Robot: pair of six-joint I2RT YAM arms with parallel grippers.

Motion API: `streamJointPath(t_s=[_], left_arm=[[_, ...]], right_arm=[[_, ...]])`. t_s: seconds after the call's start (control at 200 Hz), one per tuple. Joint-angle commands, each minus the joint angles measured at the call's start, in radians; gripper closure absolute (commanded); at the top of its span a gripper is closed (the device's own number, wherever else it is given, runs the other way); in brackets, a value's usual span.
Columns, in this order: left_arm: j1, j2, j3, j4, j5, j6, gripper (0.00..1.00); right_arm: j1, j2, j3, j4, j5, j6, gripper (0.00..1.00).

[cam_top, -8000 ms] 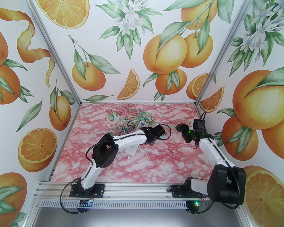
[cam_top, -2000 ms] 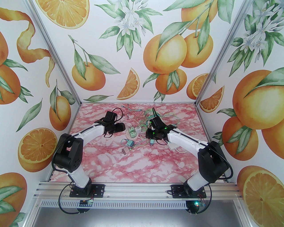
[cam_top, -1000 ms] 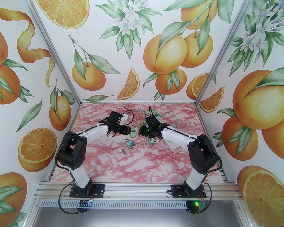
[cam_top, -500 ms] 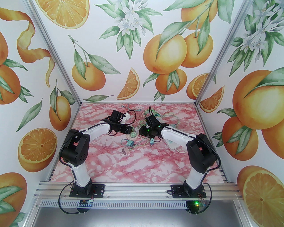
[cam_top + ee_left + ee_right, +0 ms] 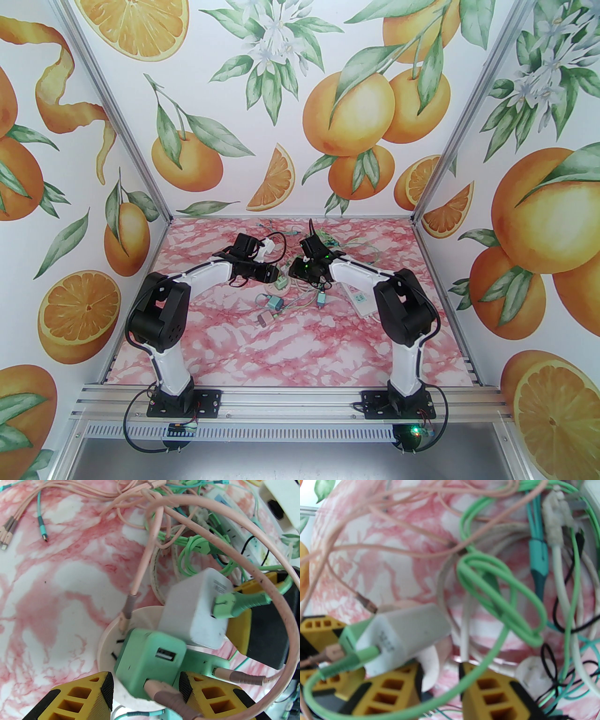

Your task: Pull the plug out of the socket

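**Overhead view.** Left gripper (image 5: 274, 275) sits at mid-table, tips right at the green plug (image 5: 281, 282). Right gripper (image 5: 293, 269) faces it from the other side, just beyond the plug, so the two tools are almost nose to nose. Cables (image 5: 328, 241) are heaped behind them.

**Left wrist view.**
- Left gripper (image 5: 145, 679) is set narrow, with one of its yellow fingers (image 5: 77, 698) on each side of the green plug (image 5: 150, 660).
- The pads look close against its flanks. I can't tell whether they are actually pressing.
- The plug is seated in the round socket (image 5: 105, 641), a pale disc lying flat on the table (image 5: 46, 585).
- The plug body stands up out of the disc toward the camera, with a pink lead coming off its near end.
- White adapter (image 5: 196, 613) is plugged in just beside it.
- A finger of the right tool lies just past that adapter.

**Right wrist view.** Right gripper (image 5: 440, 669) has its tips apart with a plain gap between them. A green cable (image 5: 465, 570) strays through the gap and nothing is clamped. White adapter (image 5: 403, 632) lies off to one side, outside the jaws.

**Reading.**
- The left arm is the nearer one and already straddles the plug.
- The plug's long axis runs straight out of the disc, so the pull should go back along that line, away from the socket face.
- The disc looks loose on the table. Unless the right tool pins it, it will likely lift with the plug.
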State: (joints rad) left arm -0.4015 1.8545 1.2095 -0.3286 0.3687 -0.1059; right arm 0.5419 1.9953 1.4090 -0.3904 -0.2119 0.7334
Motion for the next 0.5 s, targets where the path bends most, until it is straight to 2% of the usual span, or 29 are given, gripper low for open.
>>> streamJointPath(t_s=[0.0,0.23,0.495], left_arm=[[-0.03,-0.011,-0.041,0.009,0.035,-0.031,0.5],[-0.063,-0.031,-0.083,0.052,0.043,-0.097,0.5],[-0.072,-0.029,-0.063,0.007,-0.088,-0.069,0.53]], right_arm=[[-0.01,0.059,0.065,0.004,-0.014,-0.026,0.67],[-0.026,0.12,0.142,-0.028,-0.05,-0.069,0.67],[-0.036,0.089,0.138,-0.04,-0.064,-0.076,0.67]])
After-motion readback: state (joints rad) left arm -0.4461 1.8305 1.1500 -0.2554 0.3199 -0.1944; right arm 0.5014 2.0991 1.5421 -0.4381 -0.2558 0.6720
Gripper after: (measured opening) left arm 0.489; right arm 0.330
